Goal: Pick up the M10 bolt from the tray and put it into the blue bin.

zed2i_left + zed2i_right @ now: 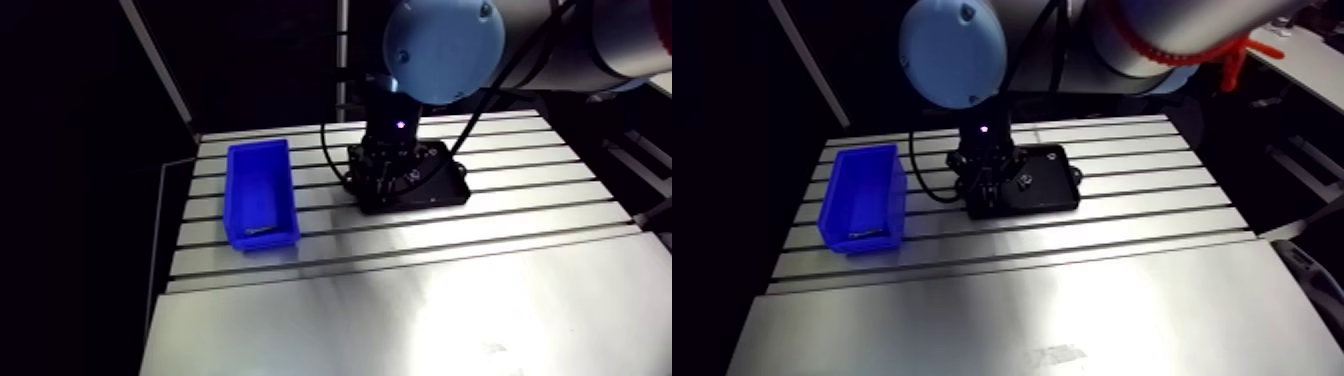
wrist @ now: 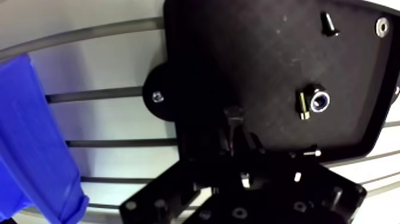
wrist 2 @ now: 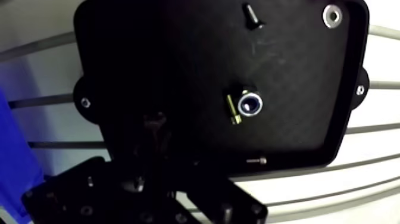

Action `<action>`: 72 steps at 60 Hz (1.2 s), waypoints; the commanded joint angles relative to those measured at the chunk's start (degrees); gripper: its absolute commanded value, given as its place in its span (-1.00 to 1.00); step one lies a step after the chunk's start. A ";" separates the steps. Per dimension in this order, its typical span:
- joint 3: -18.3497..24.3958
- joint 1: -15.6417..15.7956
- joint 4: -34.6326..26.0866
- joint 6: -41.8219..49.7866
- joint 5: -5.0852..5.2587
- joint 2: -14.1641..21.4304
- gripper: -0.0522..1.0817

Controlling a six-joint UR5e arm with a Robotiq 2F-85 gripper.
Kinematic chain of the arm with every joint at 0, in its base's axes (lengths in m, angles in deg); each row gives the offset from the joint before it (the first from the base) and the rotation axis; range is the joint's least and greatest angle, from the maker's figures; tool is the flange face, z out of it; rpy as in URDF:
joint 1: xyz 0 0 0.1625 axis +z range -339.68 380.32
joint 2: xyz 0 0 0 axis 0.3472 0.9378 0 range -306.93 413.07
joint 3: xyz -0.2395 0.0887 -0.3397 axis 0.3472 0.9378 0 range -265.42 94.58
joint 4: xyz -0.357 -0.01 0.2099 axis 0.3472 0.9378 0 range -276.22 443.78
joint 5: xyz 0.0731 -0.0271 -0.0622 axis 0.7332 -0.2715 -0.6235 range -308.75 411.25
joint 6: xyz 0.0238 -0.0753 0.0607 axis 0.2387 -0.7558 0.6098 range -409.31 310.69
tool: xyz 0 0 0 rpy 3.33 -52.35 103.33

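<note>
Bin and tray side by side on the table [image 1: 420,300], as I see it from the arm view.

The bin [image 1: 234,190] sits left of the tray [image 1: 445,185], apart from it, with a small part [image 1: 262,231] at its near end. The gripper [image 1: 990,188] hangs over the tray's bin-side half, and a bolt [image 2: 233,119] lies just ahead of it. A ring-shaped part [image 2: 319,100] lies mid-tray, with a short screw [image 2: 328,22] and a washer [image 2: 382,25] beyond it.

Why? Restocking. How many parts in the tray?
6: M10 bolt at gripper; black screw, washer at tray's far rim; ring, brass piece central; small screw beside gripper; maybe more hidden.
</note>
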 commanded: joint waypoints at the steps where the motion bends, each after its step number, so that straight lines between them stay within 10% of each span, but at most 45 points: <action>1: 0.08 -0.09 0.07 -0.07 0.07 0.01 0.47; 72: 2.46 -0.09 -2.16 -4.22 -0.26 5.60 0.90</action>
